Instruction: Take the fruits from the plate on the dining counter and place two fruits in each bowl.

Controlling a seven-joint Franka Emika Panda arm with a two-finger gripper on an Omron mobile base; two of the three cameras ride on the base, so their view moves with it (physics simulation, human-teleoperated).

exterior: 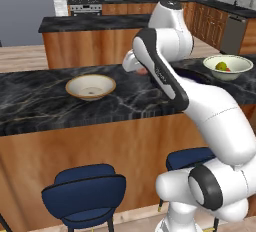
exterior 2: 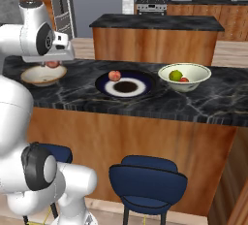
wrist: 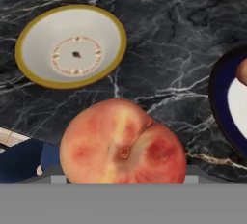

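Over the table [exterior: 30, 101] — the end effector [wrist: 123, 177] is clamped on a pinkish-red fruit [wrist: 123, 143]. The tan bowl [wrist: 71, 44] sits at eleven o'clock, empty.

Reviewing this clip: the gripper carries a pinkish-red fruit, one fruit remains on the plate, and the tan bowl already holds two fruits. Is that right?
Not quite. The tan bowl holds no fruit yet, as the hand view shows; the two fruits lie in the pale bowl, seen in the right base view. The rest stands: the gripper carries a pinkish-red fruit, and one fruit remains on the plate.
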